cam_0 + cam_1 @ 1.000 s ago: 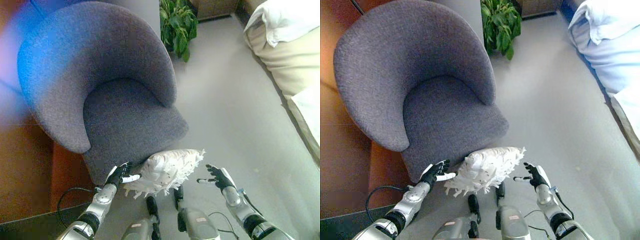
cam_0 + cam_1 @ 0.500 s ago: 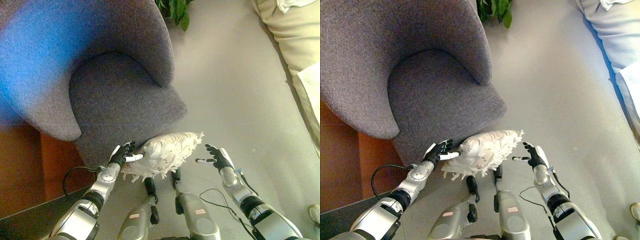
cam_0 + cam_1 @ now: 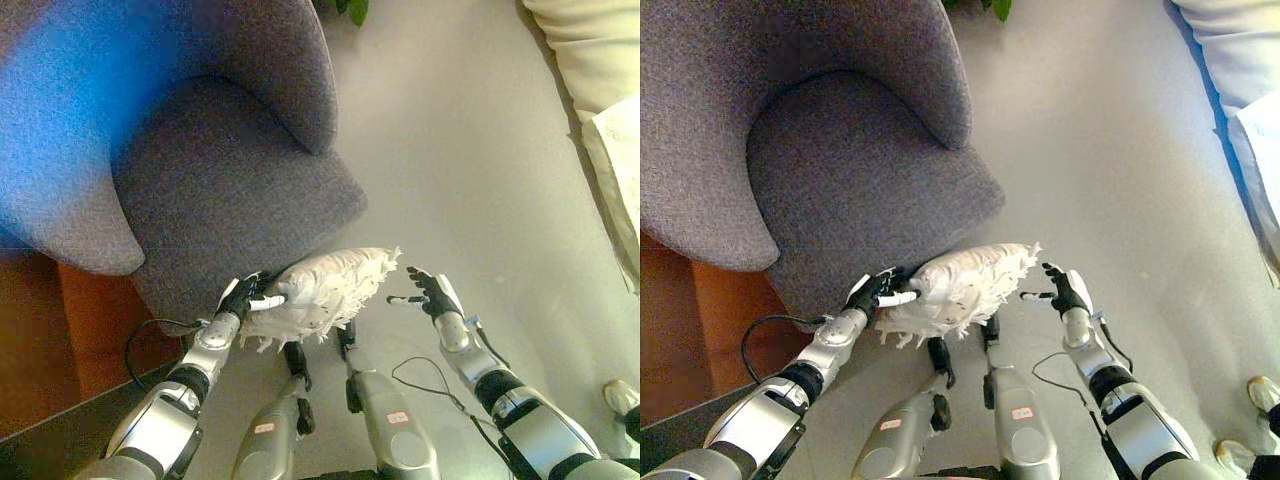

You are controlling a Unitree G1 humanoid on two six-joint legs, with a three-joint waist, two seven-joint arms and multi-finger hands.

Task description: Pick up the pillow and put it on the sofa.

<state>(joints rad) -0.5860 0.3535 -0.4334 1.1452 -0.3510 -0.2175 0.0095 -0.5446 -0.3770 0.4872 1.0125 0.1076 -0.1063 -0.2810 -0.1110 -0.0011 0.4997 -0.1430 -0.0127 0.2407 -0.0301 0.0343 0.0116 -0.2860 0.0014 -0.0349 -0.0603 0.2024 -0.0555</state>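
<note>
A white fringed pillow (image 3: 325, 290) lies on the grey floor against the front of the grey round sofa chair (image 3: 200, 170). My left hand (image 3: 243, 297) touches the pillow's left end with its fingers straight, open. My right hand (image 3: 427, 294) hovers open just right of the pillow's fringed end, a small gap between them. In the right eye view the pillow (image 3: 960, 285) sits between the left hand (image 3: 878, 292) and the right hand (image 3: 1062, 291).
A cream bed or couch with white cloth (image 3: 600, 90) runs along the right edge. Plant leaves (image 3: 350, 8) show at the top. A person's shoes (image 3: 1250, 400) stand at the lower right. Brown wooden flooring (image 3: 60, 350) lies left of the chair.
The camera has tilted down and closer, so the whole scene slid up. Both hands stay at the pillow's two ends, the left still touching it.
</note>
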